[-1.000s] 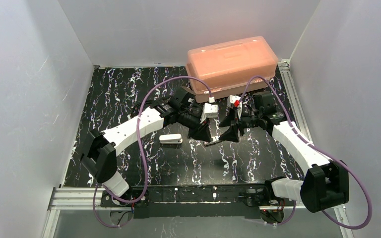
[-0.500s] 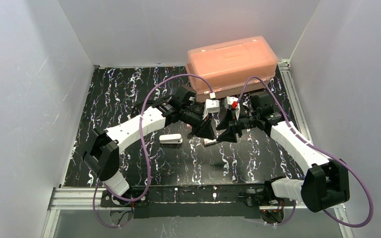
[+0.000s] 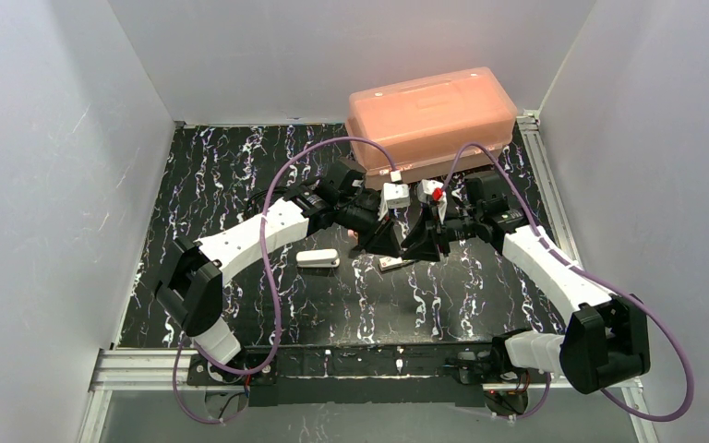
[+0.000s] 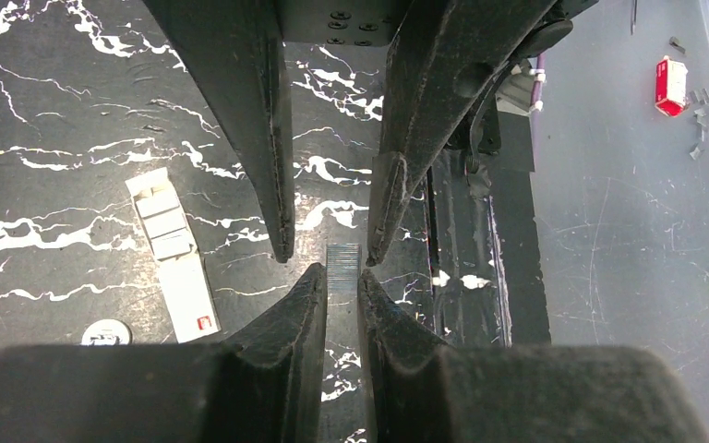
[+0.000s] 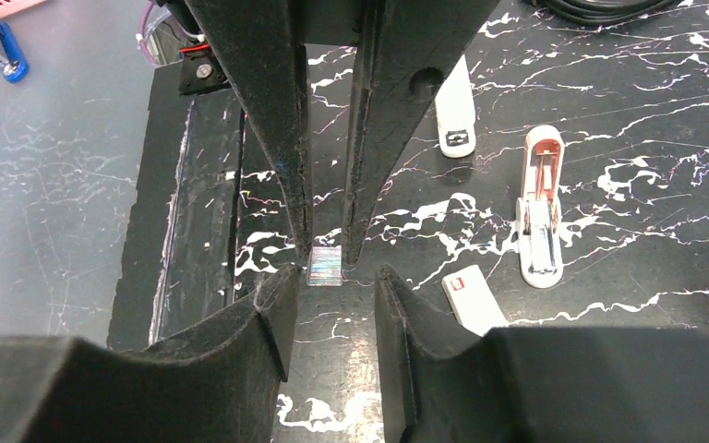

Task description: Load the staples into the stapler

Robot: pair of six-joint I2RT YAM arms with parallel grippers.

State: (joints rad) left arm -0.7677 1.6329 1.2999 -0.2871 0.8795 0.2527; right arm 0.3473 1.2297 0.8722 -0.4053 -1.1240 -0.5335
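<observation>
Over on the left, the white oblong piece [image 3: 318, 258] lies alone on the black marbled tabletop [image 3: 231, 175], in the same spot as a second ago. Now the left gripper [image 4: 342, 288]: its own wrist view shows the fingertips pinched tight on a short strip of staples [image 4: 343, 261], with the strip poking out past the tips. From above you can't make that strip out at all; the two black grippers just merge mid-table. The left wrist view also catches the opened whitish packet [image 4: 174, 251], lying flat off to one side with more strips inside.

Moving right, the right gripper [image 5: 334, 284] meets the left one nose to nose. Its jaws are parted and straddle the strip, with a gap showing, so it has no grip of its own. Only the right wrist view gives us the stapler [image 5: 539, 217]: it lies open on the tabletop, metal channel up, near the packet and apart from both grippers. At the back right sits the orange lidded box [image 3: 432, 120].

Since a second ago the two grippers have barely moved, and the right jaws have narrowed.
</observation>
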